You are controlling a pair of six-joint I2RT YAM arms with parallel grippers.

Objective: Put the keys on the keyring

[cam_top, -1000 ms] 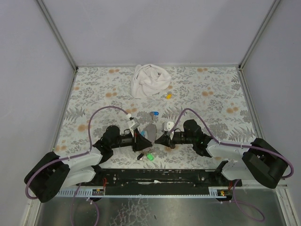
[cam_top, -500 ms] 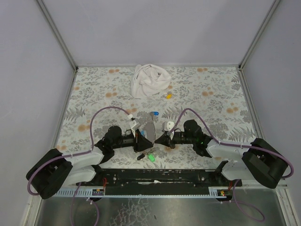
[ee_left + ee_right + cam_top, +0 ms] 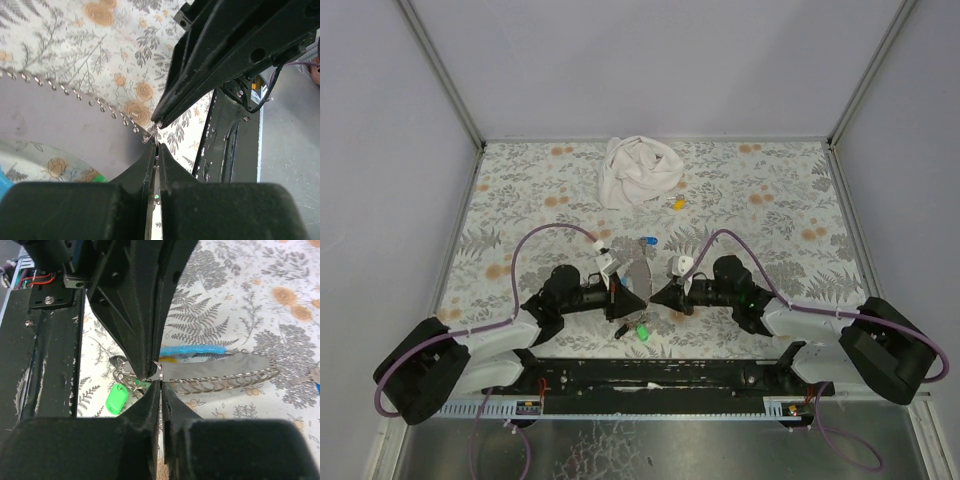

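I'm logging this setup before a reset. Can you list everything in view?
cloth: one, white, crumpled at the far middle of the table
yellow piece: one, small, just right of and nearer than the cloth
blue key: one, blue cap, beyond the grippers
green key: at least one, green cap, by the near edge
strap: one, grey with blue inside, between the arms
keyring: one, thin metal, at the gripper tips
table: one, floral cover
left gripper: black, shut
right gripper: black, shut

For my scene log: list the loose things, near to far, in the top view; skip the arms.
green key → keyring → blue key → small yellow object → white cloth
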